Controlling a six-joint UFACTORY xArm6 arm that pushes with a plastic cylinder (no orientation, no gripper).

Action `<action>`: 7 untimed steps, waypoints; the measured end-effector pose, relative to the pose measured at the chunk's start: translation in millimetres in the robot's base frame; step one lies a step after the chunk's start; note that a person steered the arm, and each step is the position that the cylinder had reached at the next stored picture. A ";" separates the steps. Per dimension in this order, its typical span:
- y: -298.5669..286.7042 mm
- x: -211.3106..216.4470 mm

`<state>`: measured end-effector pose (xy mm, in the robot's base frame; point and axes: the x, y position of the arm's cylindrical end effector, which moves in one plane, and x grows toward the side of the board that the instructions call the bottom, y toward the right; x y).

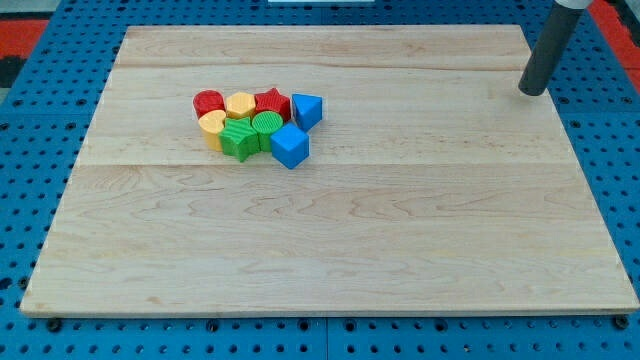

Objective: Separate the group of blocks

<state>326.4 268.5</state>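
Camera view, single frame: my rod enters from the view's top right corner, its upper part cut off by the frame edge, and my tip (533,92) sits at the right edge of the wooden board (330,250), well apart from the blocks. I carry no pincer, so there is nothing spread, pressed together or pinching; the rod ends plainly. Eight blocks form one tight cluster in the board's upper left part, each touching or just beside its neighbours. Counted by colour: two red, two yellow, two green, two blue. Back row, from the view's left: a red round block (208,102), a yellow block (240,104) that looks many-sided, a red star-shaped block (272,101) and a blue block (307,109) with a slanted, wedge-like face. Front row: a yellow block (212,125) whose outline may be a heart, a green star-like block (238,139), a green rounded block (267,127) and a blue cube (290,146) at the cluster's lower right. The back-row blocks are partly hidden by those in front, and several shapes are too small to name with certainty. Around the board lies a blue perforated base (40,200), with a red strip (20,35) at the view's top left, cut off by the frame.
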 end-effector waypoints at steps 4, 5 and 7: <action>-60.5 7.9; -91.5 80.6; -222.4 123.8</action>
<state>450.2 46.1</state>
